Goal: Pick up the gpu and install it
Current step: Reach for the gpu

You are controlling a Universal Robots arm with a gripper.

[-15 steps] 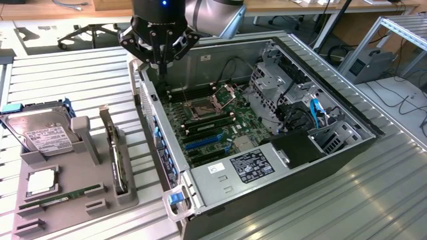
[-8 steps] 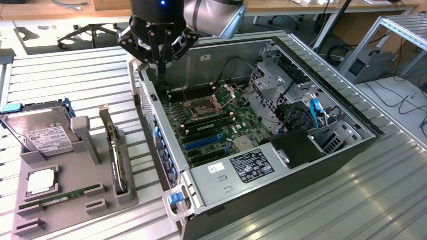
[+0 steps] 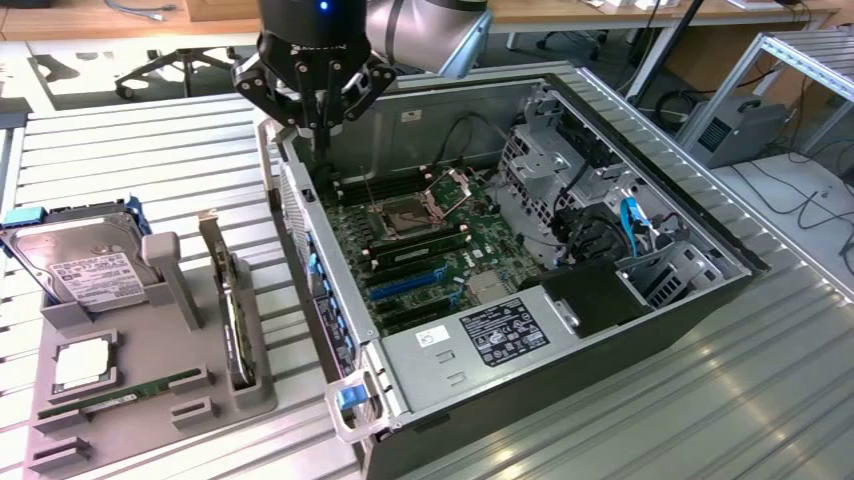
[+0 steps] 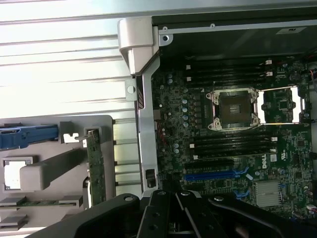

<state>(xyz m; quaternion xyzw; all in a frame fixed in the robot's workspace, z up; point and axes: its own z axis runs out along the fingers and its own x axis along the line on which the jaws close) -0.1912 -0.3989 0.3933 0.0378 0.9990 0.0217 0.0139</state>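
The gpu [image 3: 236, 320] stands on its edge in a slot of the grey holder [image 3: 134, 420] on the exterior view's left, its pale bracket at the far end. In the wrist view the gpu [image 4: 94, 168] appears edge-on as a thin green strip. My gripper [image 3: 319, 140] hangs shut and empty above the far left corner of the open computer case [image 3: 400, 395], well apart from the card. Seen from the wrist, the gripper [image 4: 171, 208] has its dark fingers pressed together over the case wall.
The holder also carries a silver hard drive [image 3: 83, 265], a square processor [image 3: 86, 362] and a green memory stick [image 3: 120, 392]. Inside the case lie the motherboard's blue slot [image 3: 407, 285], the open processor socket [image 3: 400, 217] and a drive cage [image 3: 554, 165]. The table is slatted metal.
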